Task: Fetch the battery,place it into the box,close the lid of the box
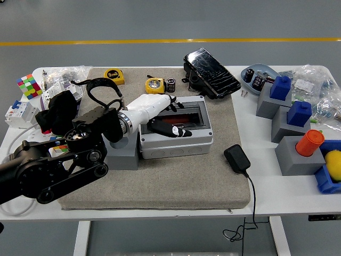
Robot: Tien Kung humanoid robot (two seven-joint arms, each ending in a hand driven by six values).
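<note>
The grey box sits mid-mat with its clear lid lying down over it. A strip of the orange battery shows through the lid, inside the box. My left hand, white with black fingers, reaches in from the left. It rests flat on the left part of the lid with its fingers stretched out and holds nothing. The right arm is out of view.
A grey block stands against the box's left side, partly under my arm. A black adapter with its cable lies right of the box and a black device behind it. Two tape measures lie at the back, grey and blue blocks at right.
</note>
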